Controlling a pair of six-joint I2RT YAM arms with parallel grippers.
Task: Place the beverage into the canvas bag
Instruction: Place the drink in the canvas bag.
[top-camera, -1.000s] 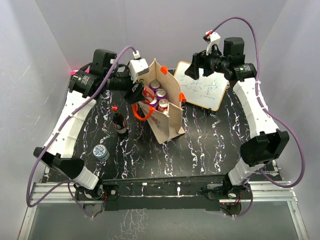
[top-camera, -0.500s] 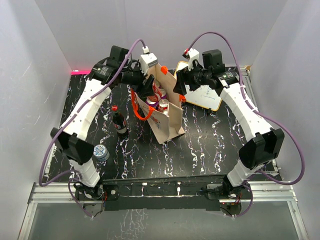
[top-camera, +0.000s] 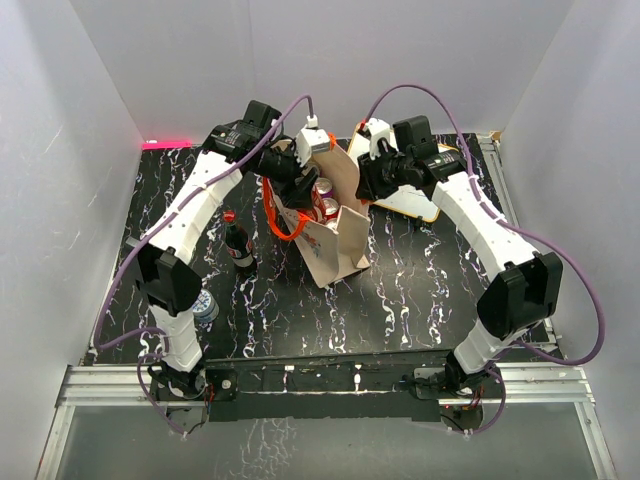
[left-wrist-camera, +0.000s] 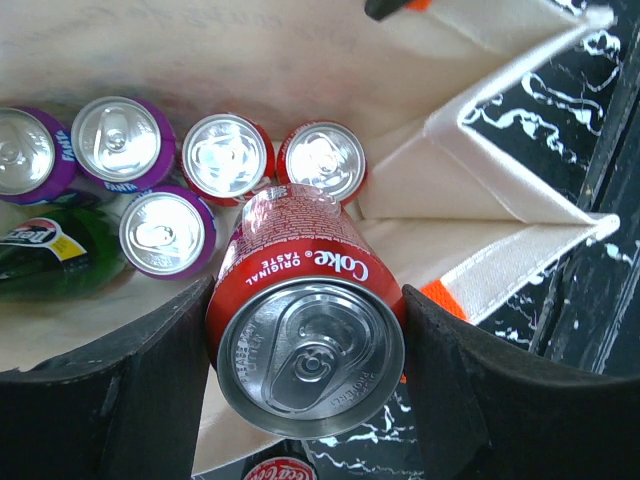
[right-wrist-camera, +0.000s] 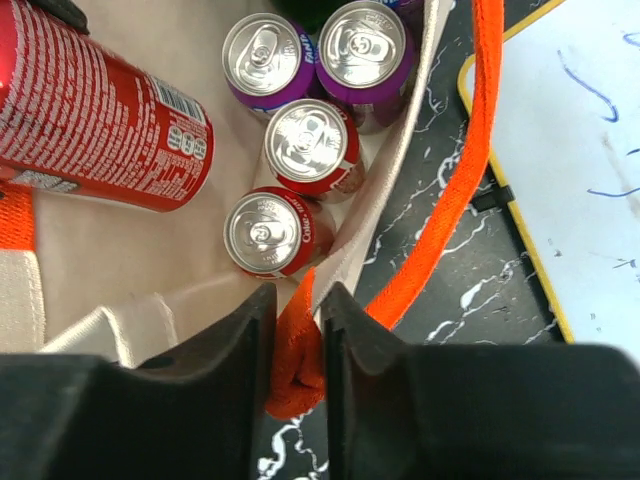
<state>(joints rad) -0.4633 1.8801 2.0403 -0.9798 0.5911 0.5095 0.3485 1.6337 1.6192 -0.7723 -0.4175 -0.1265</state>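
Right gripper (right-wrist-camera: 298, 296) has nipped canvas bag (right-wrist-camera: 120, 250) (wrist view).

- Canvas bag (left-wrist-camera: 200, 50): beige woven cloth, matt, stitched along its folded seams.
- Strap handle (right-wrist-camera: 468, 180): orange webbing, coarse weave, matt.
- Coke can (left-wrist-camera: 305, 330): metal, with a glossy red printed wall and a bare silver lid.
- Standing cans (left-wrist-camera: 228, 155): bright metal lids, with glossy red or purple walls.
- Left hand (left-wrist-camera: 305, 400): fingers (left-wrist-camera: 90, 400) of matt black plastic.
- Tabletop (top-camera: 420, 290): black with white marble veining, smooth, slight sheen.
- Whiteboard (right-wrist-camera: 590, 150): smooth white face, yellow rim.
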